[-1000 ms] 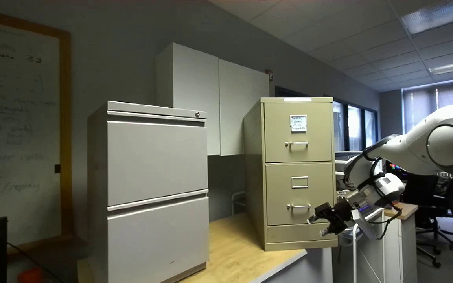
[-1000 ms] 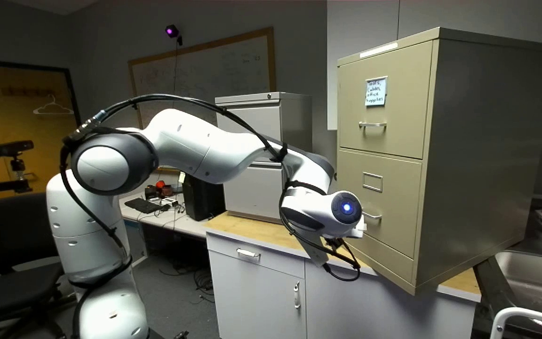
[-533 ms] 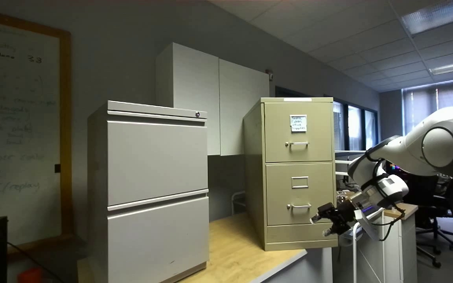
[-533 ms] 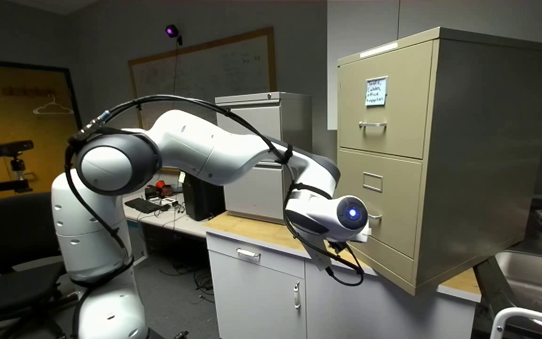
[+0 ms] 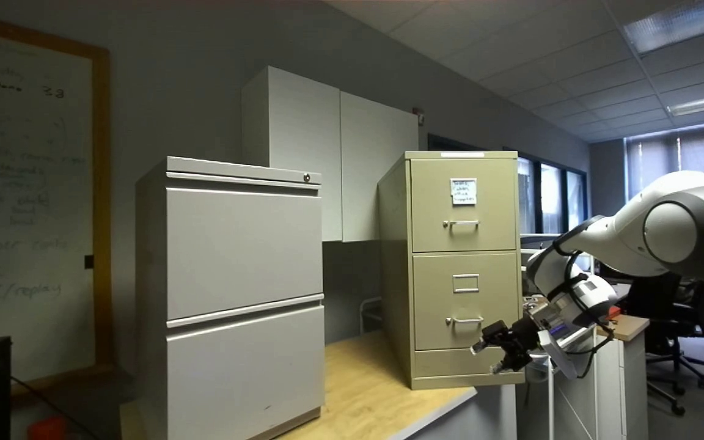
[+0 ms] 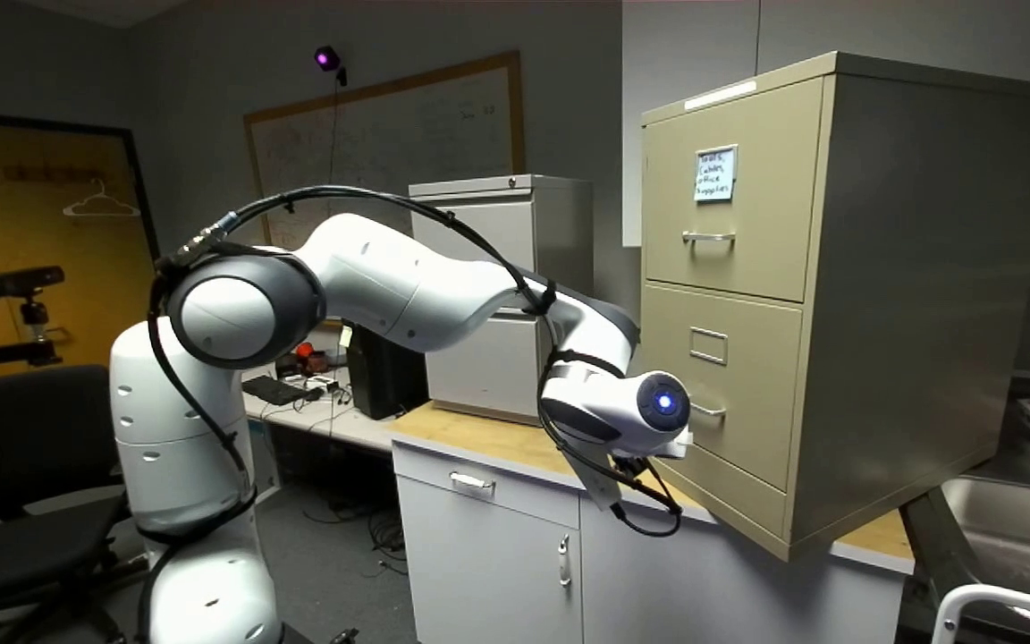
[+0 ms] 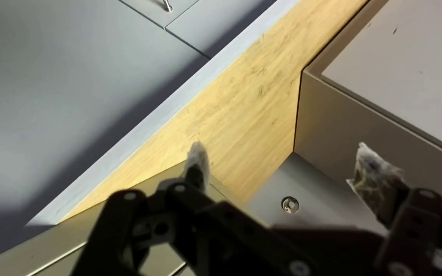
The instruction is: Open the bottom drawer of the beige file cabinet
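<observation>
1. We're holding the black two-fingered claw (image 5: 486,359) wide w/ nothing in it, prob. to straddle the silver bar handle (image 5: 467,321).
2. We're targeting the plain beige metal bottom drawer (image 5: 467,302), closed, lowest in the tall yellowish-beige file cab. (image 6: 873,304)

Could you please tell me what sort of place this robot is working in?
Most likely an office or lab room: there is a written-on whiteboard, a beige file cabinet whose label mentions office supplies, and a black chair.

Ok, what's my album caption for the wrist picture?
Open gripper near the beige file cabinet, wooden countertop and grey cabinet beyond.
</observation>
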`<state>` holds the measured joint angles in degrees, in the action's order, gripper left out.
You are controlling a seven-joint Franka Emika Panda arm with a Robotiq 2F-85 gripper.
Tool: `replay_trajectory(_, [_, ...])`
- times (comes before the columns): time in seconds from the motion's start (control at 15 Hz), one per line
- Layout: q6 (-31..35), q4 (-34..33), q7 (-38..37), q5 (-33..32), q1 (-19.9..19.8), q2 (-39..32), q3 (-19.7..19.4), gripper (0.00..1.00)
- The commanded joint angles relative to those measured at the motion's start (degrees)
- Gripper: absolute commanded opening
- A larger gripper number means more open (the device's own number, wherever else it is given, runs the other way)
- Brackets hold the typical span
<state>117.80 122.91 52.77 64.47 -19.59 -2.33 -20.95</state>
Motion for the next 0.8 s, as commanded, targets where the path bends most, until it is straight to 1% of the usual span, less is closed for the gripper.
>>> replay_trajectory(0.0, [-1.7,-4.7,-2.7,1.3,-1.9,-1.4,-0.8,1.00])
replay_trajectory(0.2, [-3.0,-8.0,-3.5,3.0,-3.7,-2.4,-2.0,1.00])
replay_trajectory(0.4, [-5.0,-11.6,-3.4,6.7,-5.4,-4.2,-2.8,1.00])
replay_trajectory(0.73, [-8.0,-19.5,-4.8,12.3,-7.3,-9.6,-2.8,1.00])
